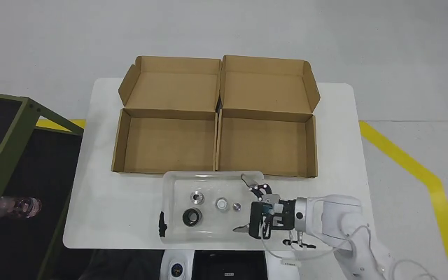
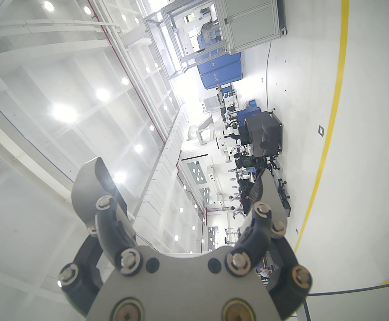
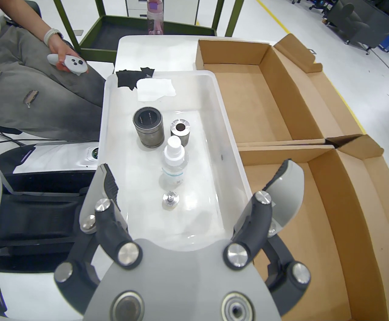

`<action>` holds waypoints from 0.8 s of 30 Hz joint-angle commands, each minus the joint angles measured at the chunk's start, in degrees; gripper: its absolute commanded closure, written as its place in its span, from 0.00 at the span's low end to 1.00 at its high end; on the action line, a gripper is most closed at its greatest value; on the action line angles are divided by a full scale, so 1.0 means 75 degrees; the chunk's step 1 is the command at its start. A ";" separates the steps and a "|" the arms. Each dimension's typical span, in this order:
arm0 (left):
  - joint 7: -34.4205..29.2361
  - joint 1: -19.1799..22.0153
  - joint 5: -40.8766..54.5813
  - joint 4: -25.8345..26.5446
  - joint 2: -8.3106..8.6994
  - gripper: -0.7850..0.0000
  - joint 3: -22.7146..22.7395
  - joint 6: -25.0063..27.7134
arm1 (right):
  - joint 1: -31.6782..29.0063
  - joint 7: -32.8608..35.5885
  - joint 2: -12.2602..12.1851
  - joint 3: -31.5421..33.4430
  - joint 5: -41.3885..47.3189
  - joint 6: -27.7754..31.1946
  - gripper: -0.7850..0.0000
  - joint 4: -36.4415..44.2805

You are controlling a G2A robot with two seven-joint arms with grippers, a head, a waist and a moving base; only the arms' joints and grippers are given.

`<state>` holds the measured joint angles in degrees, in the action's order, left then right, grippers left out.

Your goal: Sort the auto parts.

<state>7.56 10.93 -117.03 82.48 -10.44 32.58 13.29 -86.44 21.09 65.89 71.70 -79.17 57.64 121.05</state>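
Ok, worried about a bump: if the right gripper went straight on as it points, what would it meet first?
Probably nothing in the clear tray: it would pass over the small silver fitting just ahead of the open right gripper; the spray bottle stands behind it.

The left gripper (image 2: 179, 170) — grey metal fingers on black links — stands with its jaws spread wide, aimed out into a bright hall. Beyond it lie round white ceiling lights (image 2: 63, 112), blue machine cabinets (image 2: 220, 68), a grey metal-framed enclosure (image 2: 252, 24) and a curved yellow floor line (image 2: 330, 121).
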 commanded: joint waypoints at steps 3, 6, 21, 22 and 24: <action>0.0000 0.0000 0.0000 0.0000 0.0000 0.00 0.0000 0.0000 | 0.0259 0.0280 0.0018 -0.0475 0.0079 -0.0127 0.00 -0.0176; 0.0000 0.0000 0.0000 0.0000 0.0000 0.00 0.0000 0.0000 | 0.0431 0.0428 0.0034 -0.0770 0.0113 -0.0252 0.00 -0.0334; 0.0000 0.0000 0.0000 0.0000 0.0000 0.00 0.0000 0.0000 | 0.1380 0.1156 0.0137 -0.1944 0.0191 -0.0798 0.00 -0.1015; 0.0000 0.0000 0.0000 0.0000 0.0000 0.00 0.0000 0.0000 | 0.1436 0.1176 0.0144 -0.1996 0.0209 -0.0845 0.00 -0.1075; 0.0000 0.0000 0.0000 0.0000 0.0000 0.00 0.0000 0.0000 | 0.1526 0.1273 0.0155 -0.2095 0.0198 -0.0937 0.00 -0.1182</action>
<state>7.56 10.93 -117.03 82.48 -10.44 32.58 13.29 -75.36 30.21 67.02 56.38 -77.61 51.00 112.63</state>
